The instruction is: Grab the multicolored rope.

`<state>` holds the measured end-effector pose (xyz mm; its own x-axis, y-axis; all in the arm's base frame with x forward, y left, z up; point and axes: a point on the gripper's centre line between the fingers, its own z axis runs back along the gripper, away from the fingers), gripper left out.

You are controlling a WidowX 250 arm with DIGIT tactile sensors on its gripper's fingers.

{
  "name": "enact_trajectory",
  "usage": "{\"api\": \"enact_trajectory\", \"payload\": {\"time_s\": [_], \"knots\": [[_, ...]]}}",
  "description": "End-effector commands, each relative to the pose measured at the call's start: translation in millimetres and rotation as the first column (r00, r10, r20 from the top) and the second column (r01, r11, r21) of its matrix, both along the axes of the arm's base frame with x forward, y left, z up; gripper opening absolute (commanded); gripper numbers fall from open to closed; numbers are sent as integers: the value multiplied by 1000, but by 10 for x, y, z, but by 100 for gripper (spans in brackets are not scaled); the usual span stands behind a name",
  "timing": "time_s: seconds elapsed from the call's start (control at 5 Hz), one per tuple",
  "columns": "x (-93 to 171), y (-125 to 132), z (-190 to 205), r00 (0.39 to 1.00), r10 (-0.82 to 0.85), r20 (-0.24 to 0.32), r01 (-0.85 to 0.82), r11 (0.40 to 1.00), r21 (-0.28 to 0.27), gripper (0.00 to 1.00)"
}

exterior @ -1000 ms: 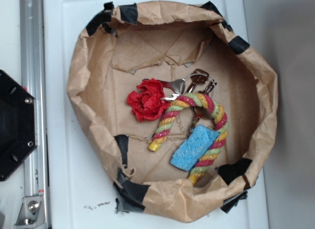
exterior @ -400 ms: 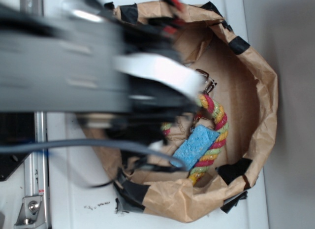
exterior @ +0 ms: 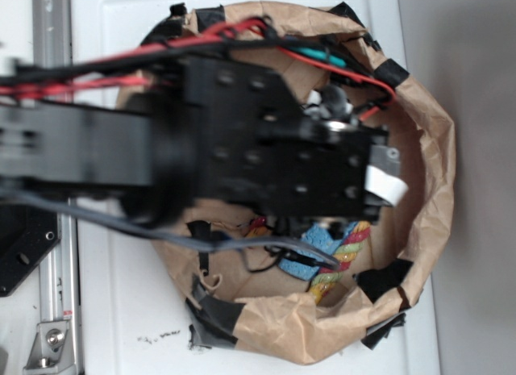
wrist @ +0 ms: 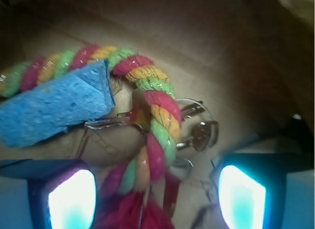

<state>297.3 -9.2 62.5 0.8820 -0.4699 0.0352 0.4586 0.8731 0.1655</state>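
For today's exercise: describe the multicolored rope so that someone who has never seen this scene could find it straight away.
Look inside the brown paper-lined basket. The multicolored rope arches across its floor, beside a blue sponge and a bunch of keys. It alone is thick and twisted, striped red, pink, yellow and green.

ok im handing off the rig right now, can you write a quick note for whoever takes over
Gripper: open, empty, fingers either side of the lower frame in the wrist view, above the bag floor.
Multicolored rope: lying inside the brown paper bag, its arch running between the fingers; metal keys beside the bend.
Blue sponge rests against one rope leg; red fabric sits low between the fingers.
Done: arm positioned over the bag.
Left: descend, shut on the rope only, lift. Exterior view is mostly blocked by the arm.
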Motion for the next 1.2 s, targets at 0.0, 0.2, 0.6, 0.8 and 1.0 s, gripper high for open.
{"api": "enact_trajectory", "payload": {"time_s": [0.0, 0.2, 0.6, 0.8, 1.0], "knots": [[296, 78, -163, 1000, 6, -14, -7, 1000, -19, 100], [288, 30, -437, 993, 17, -116, -22, 999, -39, 100], [156, 102, -240, 956, 247, -159, -259, 964, -62, 0], [183, 92, 142, 948, 295, -121, -307, 947, -98, 0], [147, 95, 602, 944, 321, -72, -329, 925, -187, 0]]}}
